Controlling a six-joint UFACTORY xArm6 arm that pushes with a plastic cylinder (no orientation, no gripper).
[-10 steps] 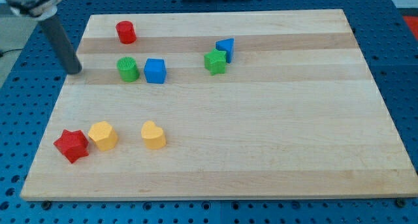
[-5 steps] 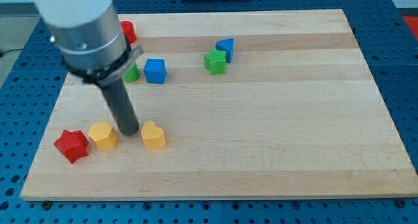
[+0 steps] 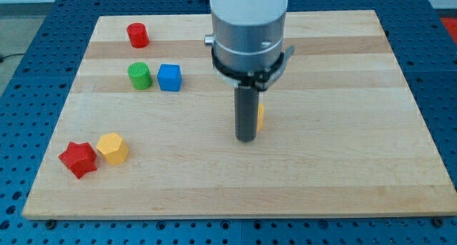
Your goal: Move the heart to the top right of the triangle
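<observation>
my tip [image 3: 246, 138], apparently touching yellow heart [image 3: 260, 116]

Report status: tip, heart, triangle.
My tip against heart's left side. Heart mostly hidden behind rod, mid-board. Triangle not visible, arm covers that spot.

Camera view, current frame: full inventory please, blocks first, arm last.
Red cylinder: 1, red, top left of the board.
Green cylinder: 1, green, below the red cylinder.
Blue cube: 1, blue, just right of the green cylinder.
Red star: 1, red, bottom left.
Yellow hexagon: 1, yellow, beside the red star's right.
Yellow block: 1, yellow, mostly hidden behind the rod; shape unclear.
Board: 1, light wood.
My tip: 1, dark, board centre, at the yellow block's left.
</observation>
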